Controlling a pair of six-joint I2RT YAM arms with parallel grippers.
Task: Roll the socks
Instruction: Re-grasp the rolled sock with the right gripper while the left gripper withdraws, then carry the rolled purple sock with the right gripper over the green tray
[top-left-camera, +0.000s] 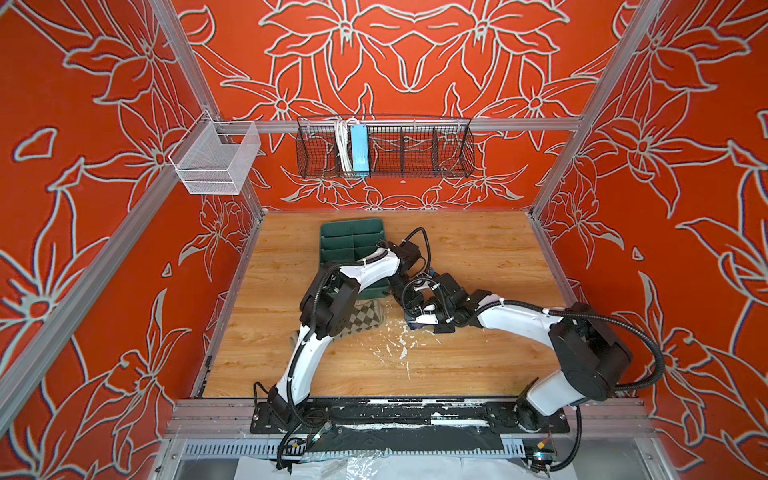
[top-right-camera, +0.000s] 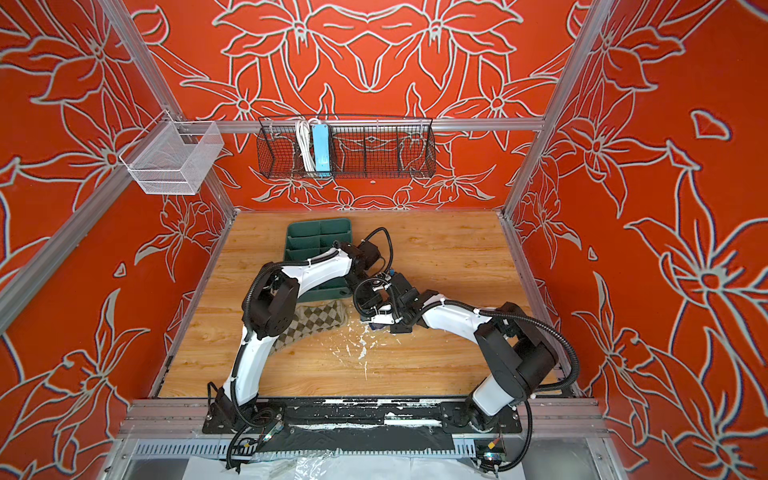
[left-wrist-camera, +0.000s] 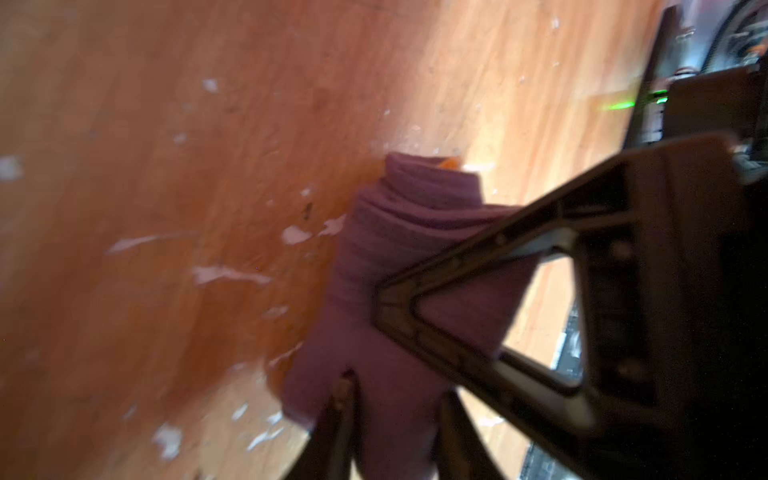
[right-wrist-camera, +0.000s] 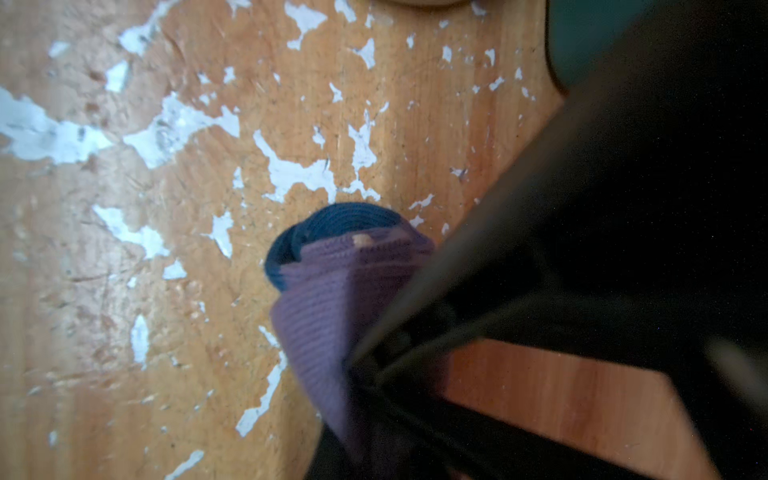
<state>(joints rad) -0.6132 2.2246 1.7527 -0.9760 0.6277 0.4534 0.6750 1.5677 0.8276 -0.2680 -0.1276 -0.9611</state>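
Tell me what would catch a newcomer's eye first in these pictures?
The red flowered walls all around. Then the left arm and right arm meeting at mid-table over a rolled purple sock, with an argyle sock lying flat left of it, near a green tray.

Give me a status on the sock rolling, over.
Left gripper around purple sock roll, grip unclear. Right gripper shut on it. Argyle sock flat, unrolled. Nothing obstructing.
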